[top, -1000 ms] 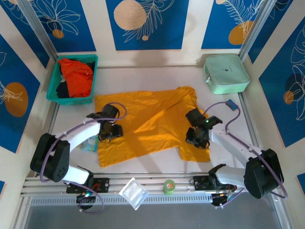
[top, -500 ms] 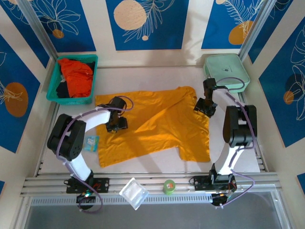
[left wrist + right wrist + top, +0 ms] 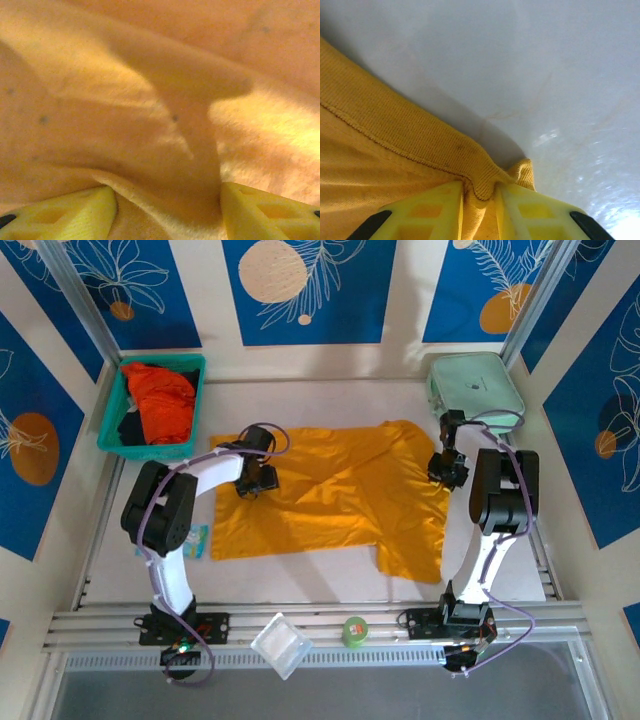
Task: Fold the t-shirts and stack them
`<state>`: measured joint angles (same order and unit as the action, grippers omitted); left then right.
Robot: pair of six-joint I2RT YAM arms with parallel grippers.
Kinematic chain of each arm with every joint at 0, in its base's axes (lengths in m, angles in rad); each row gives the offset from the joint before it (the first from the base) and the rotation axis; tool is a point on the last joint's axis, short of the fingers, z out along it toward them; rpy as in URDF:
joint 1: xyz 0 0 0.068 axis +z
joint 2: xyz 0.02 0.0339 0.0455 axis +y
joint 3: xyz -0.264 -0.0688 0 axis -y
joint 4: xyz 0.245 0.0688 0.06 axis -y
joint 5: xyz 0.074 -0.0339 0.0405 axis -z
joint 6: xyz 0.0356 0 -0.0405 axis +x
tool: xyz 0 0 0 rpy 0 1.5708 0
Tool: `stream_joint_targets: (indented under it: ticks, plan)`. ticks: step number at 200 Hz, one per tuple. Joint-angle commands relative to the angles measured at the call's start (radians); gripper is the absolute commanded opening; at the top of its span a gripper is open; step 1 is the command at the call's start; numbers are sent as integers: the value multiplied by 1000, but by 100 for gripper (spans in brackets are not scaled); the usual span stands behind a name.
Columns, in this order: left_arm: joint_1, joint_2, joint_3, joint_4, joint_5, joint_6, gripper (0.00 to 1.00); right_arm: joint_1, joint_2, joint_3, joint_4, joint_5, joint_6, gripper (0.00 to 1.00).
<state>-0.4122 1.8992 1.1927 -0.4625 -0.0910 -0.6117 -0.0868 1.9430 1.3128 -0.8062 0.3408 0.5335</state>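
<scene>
A golden mustard-yellow t-shirt [image 3: 330, 502] lies spread across the middle of the table. My left gripper [image 3: 256, 480] presses down on its upper left part. In the left wrist view the left gripper [image 3: 167, 194] is open, its yellow fingers [image 3: 65, 215] wide apart with a raised fold of the yellow t-shirt [image 3: 180, 125] between them. My right gripper [image 3: 445, 470] is at the shirt's right edge. In the right wrist view the right gripper [image 3: 480, 192] is shut on the ribbed hem of the yellow t-shirt [image 3: 395, 125]. The red-orange t-shirt [image 3: 160, 400] lies bunched in the basket.
The teal basket [image 3: 110, 432] stands at the back left and a mint-green box [image 3: 475, 392] at the back right, just behind the right gripper. A small blue packet [image 3: 190, 540] lies left of the shirt. A clear plastic piece [image 3: 280, 645] and green tape roll [image 3: 354, 631] sit on the front rail.
The right gripper swung from the shirt's lower right to its far right edge and closed on the hem. The left gripper slid away along the shirt's left part. The shirt's front edge drew back.
</scene>
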Motion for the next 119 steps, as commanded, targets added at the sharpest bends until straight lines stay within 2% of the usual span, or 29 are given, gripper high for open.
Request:
stream_joint_targets:
  ticks: [1, 46, 65, 94, 119]
  plan:
    - [7, 66, -92, -23, 46, -20, 61, -20, 1, -29, -54, 26, 29, 26]
    - [-14, -14, -262, 24, 82, -71, 62, -31, -39, -39, -52, 14, 32, 25]
    - [-19, -47, -268, 14, 86, -64, 63, -25, -62, -35, -52, 7, 11, 25]
    - [-19, -101, -120, -127, 38, -8, 68, -21, -112, -41, -72, 5, 0, 26]
    - [-15, -104, 123, -301, -54, 71, 70, -22, -174, -66, -77, -5, -6, 28]
